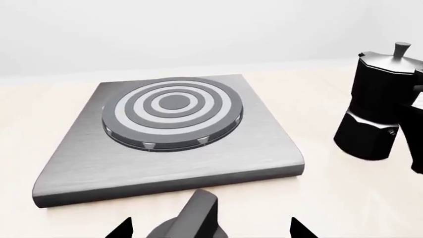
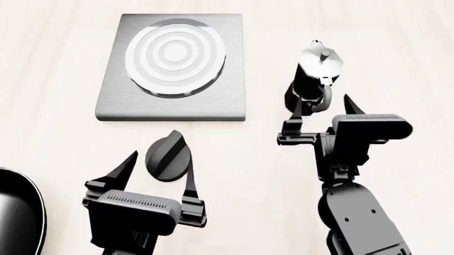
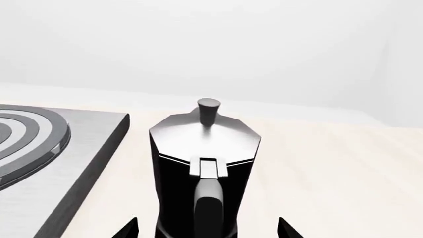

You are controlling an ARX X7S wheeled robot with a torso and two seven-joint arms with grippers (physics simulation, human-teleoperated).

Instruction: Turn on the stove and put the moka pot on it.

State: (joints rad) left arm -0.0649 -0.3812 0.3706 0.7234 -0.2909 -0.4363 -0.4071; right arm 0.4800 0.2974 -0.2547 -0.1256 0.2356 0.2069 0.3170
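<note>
Both grippers stand with their fingers spread wide and hold nothing. Seen from the head view, the left gripper (image 2: 161, 164) hangs over the pale table (image 2: 50, 79) with its two dark fingers on either side of the round black ridged knob (image 2: 169, 155); a gap shows between each fingertip and the knob, so the fingers flank it without clamping it. The knob's raised bar points up and slightly to the right in that view, toward the near edge of the stove (image 2: 174, 101), and the knob lies apart from the plate, just in front of it. In the left wrist view the knob (image 1: 191, 218) rises between the two fingertips at the lower edge of the picture, with the flat grey stove (image 1: 73, 163) and its concentric burner rings beyond it. The right gripper (image 2: 322, 109) is spread around the moka pot (image 2: 316, 71), which stands upright on the table just to the right of the stove, clear of the plate and not touching it. The pot's black side handle faces the gripper and sits between the open fingers; whether either finger touches the pot cannot be told. The right wrist view shows the moka pot (image 3: 205, 163) close up, silver faceted top and lid knob above the black handle, with the two fingertips well apart on either side and the edge of the stove (image 3: 79, 163) beside it. At the lower left corner of the head view part of a black frying pan (image 2: 18, 212) shows on the table, well apart from the stove.
</note>
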